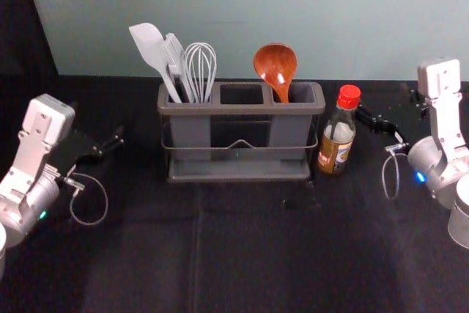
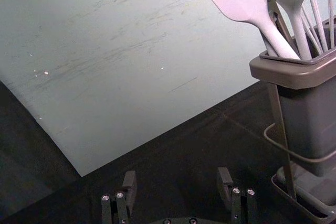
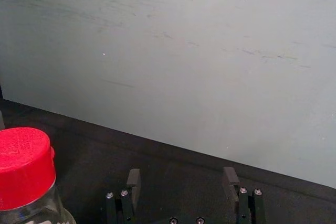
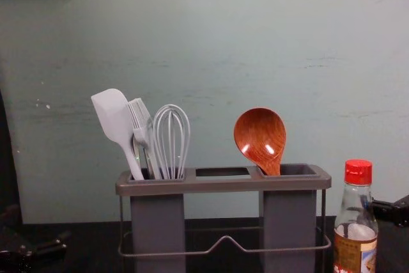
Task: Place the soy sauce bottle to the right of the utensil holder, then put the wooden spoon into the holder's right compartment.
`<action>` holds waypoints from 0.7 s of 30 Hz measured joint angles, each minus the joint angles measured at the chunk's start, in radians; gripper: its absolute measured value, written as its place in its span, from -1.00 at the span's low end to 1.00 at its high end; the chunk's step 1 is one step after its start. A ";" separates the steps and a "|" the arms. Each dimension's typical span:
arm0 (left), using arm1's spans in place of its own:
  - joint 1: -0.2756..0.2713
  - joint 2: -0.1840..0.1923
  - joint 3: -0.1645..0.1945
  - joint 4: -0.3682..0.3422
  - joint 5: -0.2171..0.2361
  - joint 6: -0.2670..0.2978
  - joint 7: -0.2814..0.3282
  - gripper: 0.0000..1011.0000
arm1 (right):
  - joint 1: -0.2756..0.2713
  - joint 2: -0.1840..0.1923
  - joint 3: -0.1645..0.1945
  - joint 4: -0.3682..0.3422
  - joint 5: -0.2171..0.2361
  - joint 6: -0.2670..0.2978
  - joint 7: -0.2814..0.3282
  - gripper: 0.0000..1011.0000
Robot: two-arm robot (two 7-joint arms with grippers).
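One wooden spoon (image 1: 276,62) stands bowl up in the right compartment of the utensil holder (image 1: 242,109), tilted leftward. Just beside the holder's right end, the soy sauce bottle (image 1: 337,137) is upright. Right gripper (image 1: 382,100): jaws released, right of the bottle. Left gripper (image 1: 97,122): jaws released, left of the holder, whose left compartment contains a spatula (image 1: 150,45), brush (image 1: 174,55) and whisk (image 1: 200,71).

From here I see the spoon (image 4: 260,137) as glossy grained wood; the whisk (image 4: 171,142) looks smooth and satiny. The holder (image 4: 223,185) reads as matt plastic; the bottle (image 4: 356,218) is shiny clear glass.
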 joint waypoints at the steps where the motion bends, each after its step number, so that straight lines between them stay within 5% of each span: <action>1: 0.000 0.000 0.000 0.000 0.000 0.000 0.000 0.99 | 0.000 0.000 0.000 0.000 0.000 0.000 0.000 0.98; 21: 0.000 0.000 0.000 0.000 0.000 0.000 0.000 0.99 | -0.001 0.001 0.000 0.000 0.001 -0.001 0.001 0.98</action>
